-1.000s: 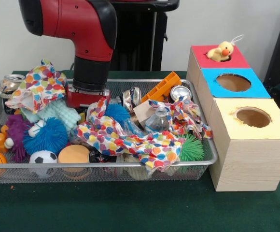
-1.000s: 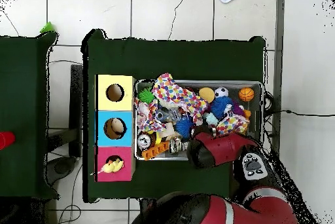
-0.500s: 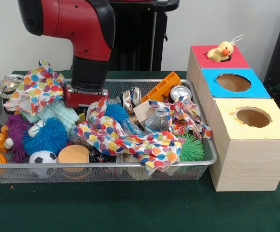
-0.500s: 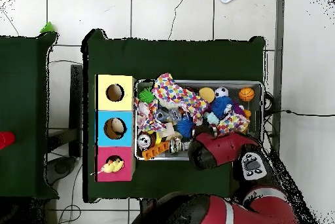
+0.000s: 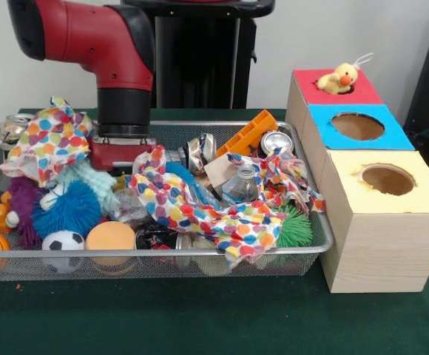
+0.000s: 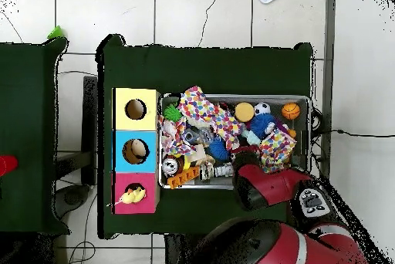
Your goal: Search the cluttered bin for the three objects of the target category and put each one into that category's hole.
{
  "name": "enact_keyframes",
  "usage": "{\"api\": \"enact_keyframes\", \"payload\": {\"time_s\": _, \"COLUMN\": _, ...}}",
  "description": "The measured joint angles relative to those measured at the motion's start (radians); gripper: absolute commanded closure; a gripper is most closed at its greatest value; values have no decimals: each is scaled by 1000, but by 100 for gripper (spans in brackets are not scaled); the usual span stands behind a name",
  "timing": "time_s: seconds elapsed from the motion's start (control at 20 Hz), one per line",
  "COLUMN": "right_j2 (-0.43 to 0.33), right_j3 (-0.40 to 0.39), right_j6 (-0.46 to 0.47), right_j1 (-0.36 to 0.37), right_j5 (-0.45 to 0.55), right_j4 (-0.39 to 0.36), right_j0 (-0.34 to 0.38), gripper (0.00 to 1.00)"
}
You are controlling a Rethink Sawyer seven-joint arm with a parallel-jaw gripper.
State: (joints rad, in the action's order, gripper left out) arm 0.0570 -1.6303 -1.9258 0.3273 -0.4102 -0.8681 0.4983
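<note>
The wire mesh bin (image 5: 200, 253) is full of clutter; it also shows in the overhead view (image 6: 309, 122). A yellow duckling (image 5: 340, 78) with an orange beak sits in the red-surround hole (image 5: 311, 85) of the far wooden box, and it shows in the overhead view (image 6: 134, 195) too. No other yellow plush toy shows; any others are hidden under the clutter. My gripper (image 5: 120, 166) reaches down into the bin's left half, between the polka-dot cloths, its tips buried. In the overhead view the gripper (image 6: 247, 155) is under my arm.
Polka-dot cloths (image 5: 200, 211) cover much of the bin. A blue spiky ball (image 5: 70, 211), purple and green spiky balls, a soccer ball (image 5: 64, 242), an orange disc, cans, a plastic bottle (image 5: 240, 185) and an orange brick (image 5: 250, 132) lie around. Blue-surround (image 5: 357, 126) and yellow-surround (image 5: 387, 179) holes are in line with the red one.
My arm and gripper have moved left in the front view, inside the bin. The polka-dot cloths and the blue spiky ball have shifted with them. The duckling has not moved.
</note>
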Motion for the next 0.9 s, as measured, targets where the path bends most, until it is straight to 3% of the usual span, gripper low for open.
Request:
{"api": "enact_keyframes", "payload": {"time_s": 0.05, "right_j2": 7, "right_j3": 0, "right_j6": 0, "right_j1": -24, "right_j5": -96, "right_j4": 0, "right_j0": 19, "gripper": 0}}
{"api": "enact_keyframes", "payload": {"time_s": 0.2, "right_j2": 20, "right_j3": 5, "right_j6": 0, "right_j1": -51, "right_j5": -216, "right_j4": 7, "right_j0": 34, "gripper": 0}}
{"api": "enact_keyframes", "payload": {"time_s": 0.75, "right_j2": 23, "right_j3": 62, "right_j6": 0, "right_j1": -95, "right_j5": -248, "right_j4": 20, "right_j0": 39, "gripper": 0}}
{"api": "enact_keyframes", "payload": {"time_s": 0.8, "right_j2": 23, "right_j3": 63, "right_j6": 0, "right_j1": -96, "right_j5": -243, "right_j4": 20, "right_j0": 37, "gripper": 100}}
{"api": "enact_keyframes", "payload": {"time_s": 0.9, "right_j2": 22, "right_j3": 63, "right_j6": 0, "right_j1": -95, "right_j5": -242, "right_j4": 19, "right_j0": 37, "gripper": 100}}
